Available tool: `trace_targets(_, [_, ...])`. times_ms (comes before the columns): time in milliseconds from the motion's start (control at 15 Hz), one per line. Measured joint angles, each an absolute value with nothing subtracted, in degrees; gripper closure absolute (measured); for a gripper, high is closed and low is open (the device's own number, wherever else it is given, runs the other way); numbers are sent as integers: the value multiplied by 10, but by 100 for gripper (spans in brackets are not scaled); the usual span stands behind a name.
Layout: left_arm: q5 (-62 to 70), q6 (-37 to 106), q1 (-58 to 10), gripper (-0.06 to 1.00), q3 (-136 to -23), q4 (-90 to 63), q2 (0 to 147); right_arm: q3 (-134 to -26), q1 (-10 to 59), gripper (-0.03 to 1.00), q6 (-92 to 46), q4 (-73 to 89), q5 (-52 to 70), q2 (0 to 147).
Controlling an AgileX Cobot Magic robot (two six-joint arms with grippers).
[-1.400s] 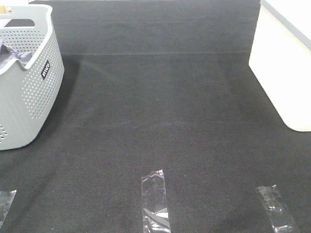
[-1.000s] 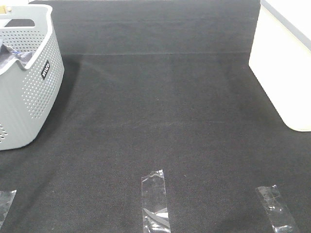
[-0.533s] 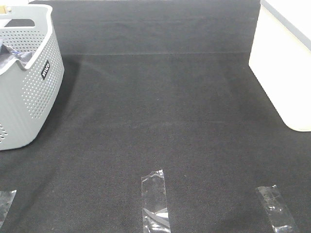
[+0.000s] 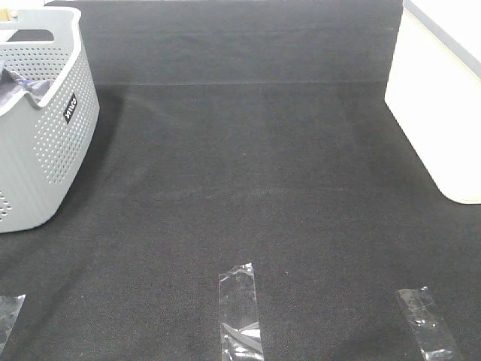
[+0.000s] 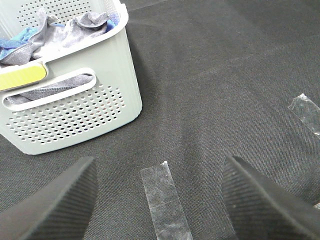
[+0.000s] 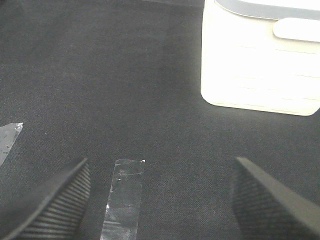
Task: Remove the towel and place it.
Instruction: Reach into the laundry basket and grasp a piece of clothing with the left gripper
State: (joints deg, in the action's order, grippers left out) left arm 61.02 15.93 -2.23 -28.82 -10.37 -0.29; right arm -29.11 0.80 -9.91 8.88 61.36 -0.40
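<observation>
Slate-grey towel (image 5: 67,34) lies crumpled inside the basket (image 5: 90,110), heaped up to the rim, and one fold shows through the basket's handle slot. A bright blue cloth (image 5: 17,45) is tucked into the basket beside it, touching it. The basket is pale grey and perforated and stands on a black mat (image 4: 248,165). The left gripper (image 5: 159,165) hovers over the mat near the basket's slotted side. Its jaws are spread wide and hold nothing, and a strip of clear tape (image 5: 167,210) lies on the mat beneath the gap. The right gripper (image 6: 161,162) is well apart from the basket, likewise wide open and empty, above another tape strip (image 6: 122,200). A white container (image 6: 260,60) stands across the mat from the basket.
</observation>
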Motion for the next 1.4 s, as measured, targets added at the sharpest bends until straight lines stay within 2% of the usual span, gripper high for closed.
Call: trace_targets(1400, [610,159,-22,27,-288,-104,-3,-291,8,24,-99,89,614,-4])
